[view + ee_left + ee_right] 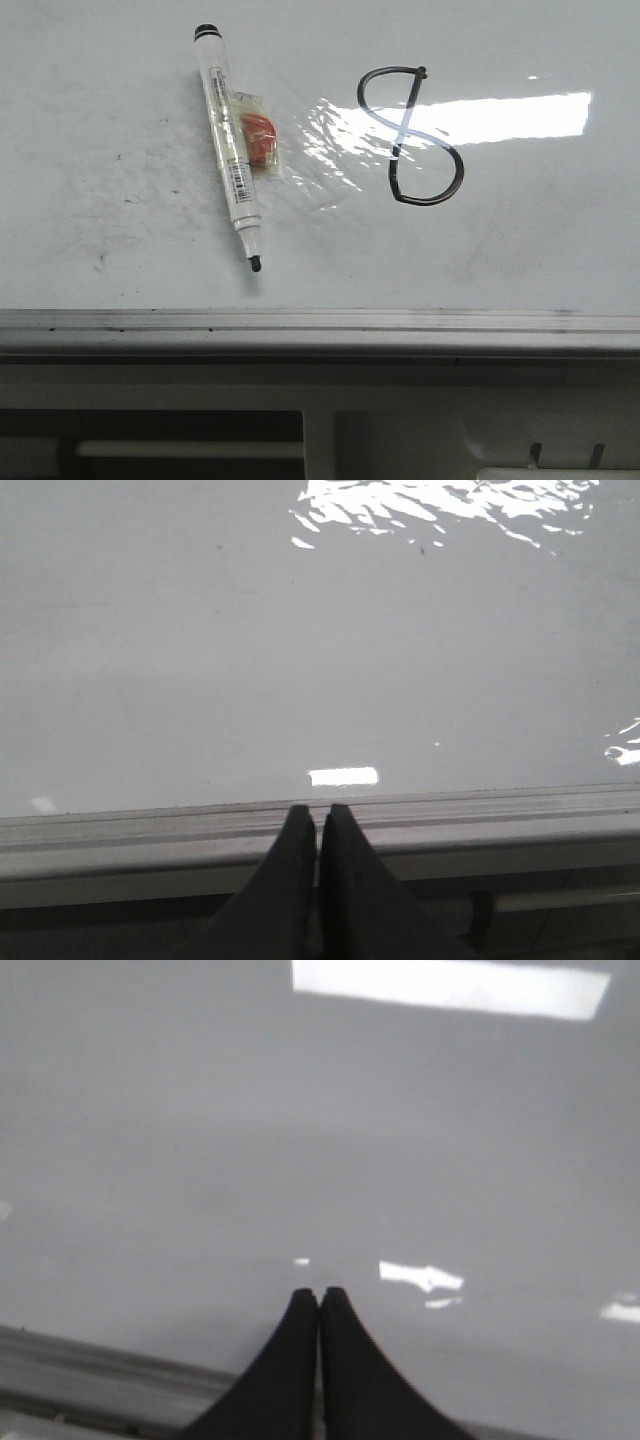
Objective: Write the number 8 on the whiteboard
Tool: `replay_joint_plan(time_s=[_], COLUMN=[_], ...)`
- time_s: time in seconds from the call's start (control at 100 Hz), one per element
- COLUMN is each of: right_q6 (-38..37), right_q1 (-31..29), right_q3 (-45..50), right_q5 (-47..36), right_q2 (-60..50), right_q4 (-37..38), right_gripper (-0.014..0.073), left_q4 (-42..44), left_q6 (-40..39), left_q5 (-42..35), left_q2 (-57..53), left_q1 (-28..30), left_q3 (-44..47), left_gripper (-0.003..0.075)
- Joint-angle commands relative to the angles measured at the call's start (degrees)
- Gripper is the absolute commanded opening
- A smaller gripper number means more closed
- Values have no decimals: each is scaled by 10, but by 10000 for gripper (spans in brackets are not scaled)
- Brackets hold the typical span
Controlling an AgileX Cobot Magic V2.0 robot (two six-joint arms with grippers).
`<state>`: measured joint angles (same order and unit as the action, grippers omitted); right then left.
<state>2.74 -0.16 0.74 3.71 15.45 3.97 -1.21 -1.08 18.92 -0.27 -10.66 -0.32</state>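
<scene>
A thin black number 8 (408, 136), slanted with two uneven loops, is drawn on the whiteboard (120, 120) right of centre in the front view. An uncapped white marker (227, 145) lies on the board to its left, black tip toward the near rail. Neither gripper shows in the front view. My left gripper (318, 815) is shut and empty over the board's near edge rail (520, 825). My right gripper (319, 1298) is shut and empty over bare whiteboard (300, 1140) just inside the rail.
A small clear packet with an orange-red piece (258, 137) lies against the marker. A bright glare patch (500, 117) crosses the 8. The grey edge rail (320, 325) runs along the near side, with white slotted casing (400, 430) below.
</scene>
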Motion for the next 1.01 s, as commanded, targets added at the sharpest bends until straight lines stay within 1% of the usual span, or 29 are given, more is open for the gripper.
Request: replay_joint_plan(time_s=[0.0,0.11,0.4,0.53,1.0], right_q6=[11,11,11,11,11], right_q1=[0,0,0,0,0], right_q3=[6,6,6,6,6], right_q5=[6,59,115,117,112], right_q2=[1,-17,-129,-174,-173], right_q4=[-11,-11,-5,-5,-5], right_gripper=[-42,-43,-42,-42,-42], left_q4=[0,0,0,0,0], left_q6=[-6,-6,-5,-5,-5], left_q5=[-26,-26,-26,-26,-26], left_q2=[-15,-15,-15,-15,-15], left_q1=[1,1,1,1,1], left_q3=[22,22,22,22,22], left_gripper=[-20,-20,-20,-20,-20])
